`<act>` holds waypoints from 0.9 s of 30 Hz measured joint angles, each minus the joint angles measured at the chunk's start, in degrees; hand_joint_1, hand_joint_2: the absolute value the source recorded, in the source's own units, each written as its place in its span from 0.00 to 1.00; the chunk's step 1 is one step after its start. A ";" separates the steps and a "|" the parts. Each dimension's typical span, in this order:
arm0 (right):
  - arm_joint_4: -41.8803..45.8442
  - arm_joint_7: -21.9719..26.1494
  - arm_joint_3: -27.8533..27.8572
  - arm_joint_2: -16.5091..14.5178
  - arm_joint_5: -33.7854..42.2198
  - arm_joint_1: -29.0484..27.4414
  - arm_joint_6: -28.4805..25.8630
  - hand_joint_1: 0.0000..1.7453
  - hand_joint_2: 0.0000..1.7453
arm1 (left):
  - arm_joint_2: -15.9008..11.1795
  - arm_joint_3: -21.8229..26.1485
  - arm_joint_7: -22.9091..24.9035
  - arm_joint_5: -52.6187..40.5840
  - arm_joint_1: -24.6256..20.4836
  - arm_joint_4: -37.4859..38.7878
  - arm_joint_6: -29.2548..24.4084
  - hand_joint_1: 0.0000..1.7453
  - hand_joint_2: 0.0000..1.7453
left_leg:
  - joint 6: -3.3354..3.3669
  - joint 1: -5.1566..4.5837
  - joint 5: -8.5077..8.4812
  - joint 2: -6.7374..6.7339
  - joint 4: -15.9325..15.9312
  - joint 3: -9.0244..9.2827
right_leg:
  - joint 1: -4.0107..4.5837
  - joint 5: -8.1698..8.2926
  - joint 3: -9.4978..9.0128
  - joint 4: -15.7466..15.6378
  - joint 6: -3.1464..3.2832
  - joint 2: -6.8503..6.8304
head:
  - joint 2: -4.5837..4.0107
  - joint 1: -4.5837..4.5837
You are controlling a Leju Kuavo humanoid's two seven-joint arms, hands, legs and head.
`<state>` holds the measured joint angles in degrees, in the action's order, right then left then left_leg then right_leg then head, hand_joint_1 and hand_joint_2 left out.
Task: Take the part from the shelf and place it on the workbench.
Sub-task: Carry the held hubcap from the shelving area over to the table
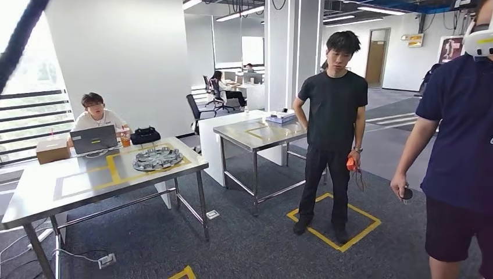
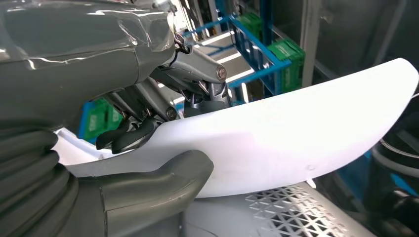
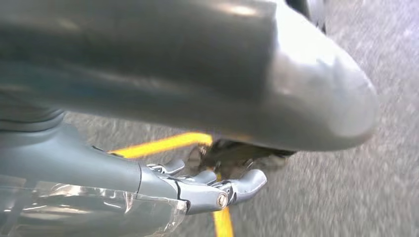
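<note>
Left hand (image 2: pixel 148 123) gripping the white part (image 2: pixel 296 133), thumb under, dark fingers over its near edge.
Right hand (image 3: pixel 197 190) holding nothing, fingers slightly curled above grey carpet and yellow tape (image 3: pixel 163 144). Ahead, well apart, workbench (image 1: pixel 70 189) with a grey casting (image 1: pixel 157 158) on top.

Bright ceiling-lit office; white glare at left, blurred floor (image 3: pixel 356 163).
</note>
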<state>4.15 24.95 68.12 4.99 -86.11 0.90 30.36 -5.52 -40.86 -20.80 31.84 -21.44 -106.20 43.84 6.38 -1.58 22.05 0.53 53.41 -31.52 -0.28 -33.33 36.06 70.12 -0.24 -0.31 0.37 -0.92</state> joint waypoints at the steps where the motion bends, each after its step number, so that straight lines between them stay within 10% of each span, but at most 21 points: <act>1: 0.01 -0.04 0.01 0.27 0.03 -0.14 0.00 0.00 0.00 | 0.00 -0.02 0.02 -0.27 0.28 0.03 -0.14 1.00 1.00 | -0.47 0.46 0.08 0.89 0.06 -0.07 | -0.49 -0.30 1.85 2.38 -0.68 0.28 | 0.01 0.11; 5: -0.03 -0.21 0.01 0.48 0.05 -0.29 0.00 0.00 0.00 | -0.04 -0.12 0.04 -0.67 0.66 0.34 -0.27 1.00 1.00 | -3.96 2.68 1.68 4.15 2.70 -0.94 | -3.45 5.22 -0.09 -5.98 -5.44 1.51 | 0.00 0.33; 6: -0.03 -0.32 0.02 0.36 0.08 -0.25 0.00 0.00 0.00 | -0.07 -0.13 0.04 -0.70 0.68 0.40 -0.25 1.00 1.00 | -4.97 2.99 2.57 4.73 4.09 -1.70 | -3.97 6.08 -1.10 -8.40 -5.66 2.07 | 0.00 0.46; 10: 0.03 -0.62 0.03 0.23 0.27 0.02 0.15 0.00 0.00 | -0.47 -0.17 0.10 -1.22 0.83 0.48 -0.16 1.00 1.00 | -6.62 3.60 4.34 5.62 6.03 -3.22 | -3.89 5.85 -1.42 -9.04 -2.45 1.60 | 0.00 0.21; 15: 0.08 -0.64 0.03 0.16 0.27 -0.29 0.41 0.00 0.00 | -0.91 -0.23 0.06 -1.41 0.95 0.51 -0.03 1.00 1.00 | -6.94 3.77 9.87 -0.26 18.43 -9.78 | -2.82 5.58 -1.79 -9.16 -1.07 -0.71 | 0.00 -0.23; 18: 0.08 -0.65 0.03 0.15 0.25 -0.39 0.42 0.00 0.00 | -1.10 -0.29 0.06 -1.46 1.11 0.66 0.06 1.00 1.00 | -5.85 3.16 9.30 -0.73 21.13 -11.94 | -1.66 5.06 -2.16 -9.20 -0.64 -2.69 | 0.00 -0.32; 23: -0.01 -0.66 0.04 -0.78 0.33 -0.26 0.48 0.00 0.00 | -1.19 -0.21 0.01 -1.50 0.87 0.59 0.21 1.00 1.00 | 0.46 -0.52 3.56 -6.17 6.80 -4.50 | -0.96 4.52 -4.47 -10.94 -0.59 -5.96 | 0.00 -0.10; 25: 0.01 -0.69 0.05 -1.02 0.39 -0.09 0.48 0.00 0.00 | -1.22 -0.17 -0.03 -1.54 0.70 0.45 0.21 1.00 1.00 | 0.60 -0.83 3.16 -5.66 4.92 -3.30 | -1.52 4.55 -5.52 -12.02 -1.07 -7.58 | 0.00 -0.38; 27: 0.05 -0.80 0.08 -1.19 0.68 0.03 0.31 0.00 0.00 | -1.29 -0.07 -0.13 -1.63 0.69 0.37 0.20 1.00 1.00 | 0.74 -0.57 1.72 -4.23 1.53 -0.83 | -1.55 4.27 -6.13 -11.83 -1.23 -5.79 | -0.01 -0.35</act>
<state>4.20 24.15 68.19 3.80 -85.43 0.93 30.66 -6.81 -40.93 -20.93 30.21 -20.74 -105.83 44.04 7.12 -2.15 23.78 -3.70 54.95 -32.35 -1.83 -29.06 29.93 58.29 -1.47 -6.09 0.36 -1.26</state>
